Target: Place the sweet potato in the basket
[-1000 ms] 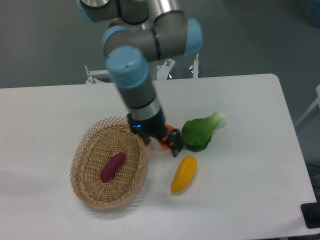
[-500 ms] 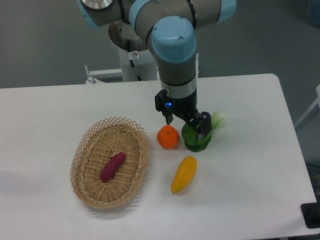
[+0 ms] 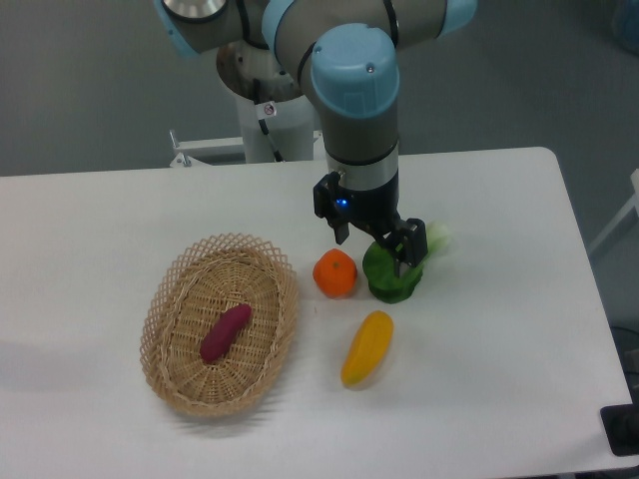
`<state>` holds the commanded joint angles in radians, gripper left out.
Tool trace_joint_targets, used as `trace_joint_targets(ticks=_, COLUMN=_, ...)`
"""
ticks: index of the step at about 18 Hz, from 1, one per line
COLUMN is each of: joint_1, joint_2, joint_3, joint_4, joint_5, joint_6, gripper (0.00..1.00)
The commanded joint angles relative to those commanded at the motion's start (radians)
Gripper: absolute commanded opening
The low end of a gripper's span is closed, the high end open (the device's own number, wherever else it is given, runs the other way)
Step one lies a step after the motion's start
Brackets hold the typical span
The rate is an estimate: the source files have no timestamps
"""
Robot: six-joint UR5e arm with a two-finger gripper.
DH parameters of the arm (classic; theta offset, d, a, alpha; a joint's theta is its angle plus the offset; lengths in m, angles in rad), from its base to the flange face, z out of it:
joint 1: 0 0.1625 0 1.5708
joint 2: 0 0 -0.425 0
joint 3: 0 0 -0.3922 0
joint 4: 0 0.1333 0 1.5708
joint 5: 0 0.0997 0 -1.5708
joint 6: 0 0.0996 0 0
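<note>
a fixed camera is looking down at a white table (image 3: 499,379) with a robot arm reaching in from the top. the sweet potato (image 3: 226,332), small and magenta-purple, is lying inside the basket (image 3: 170,289), roughly in the middle of its woven floor, tilted on a diagonal. the basket is sitting on the left half of the table, well apart from the arm.

the gripper (image 3: 377,244) is hanging over the right-hand group of produce, high above a green leafy vegetable (image 3: 391,274) and beside a round orange (image 3: 335,273). a yellow-orange elongated fruit (image 3: 366,347) is lying near these, toward the front edge. the fingers are spread apart and holding nothing.

over the last second the arm has been swinging away from the basket's right rim, where it was a second ago, and over to the vegetable. in the last half second it has barely been moving, so it seems to be settling. the sweet potato has not been shifting in the basket through any of this.

judging from that, the placing looks done: the tuber is resting in the basket and the empty gripper is pulling clear of it.
</note>
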<state>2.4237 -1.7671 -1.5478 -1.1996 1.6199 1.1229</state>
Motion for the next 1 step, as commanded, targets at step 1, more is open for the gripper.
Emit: trace_joint_targets(ticks=1, joint_1=0.0, joint_2=0.0, joint_3=-0.002, joint_4=0.0, joint_5=0.0, joint_6=0.0, gripper=1.0)
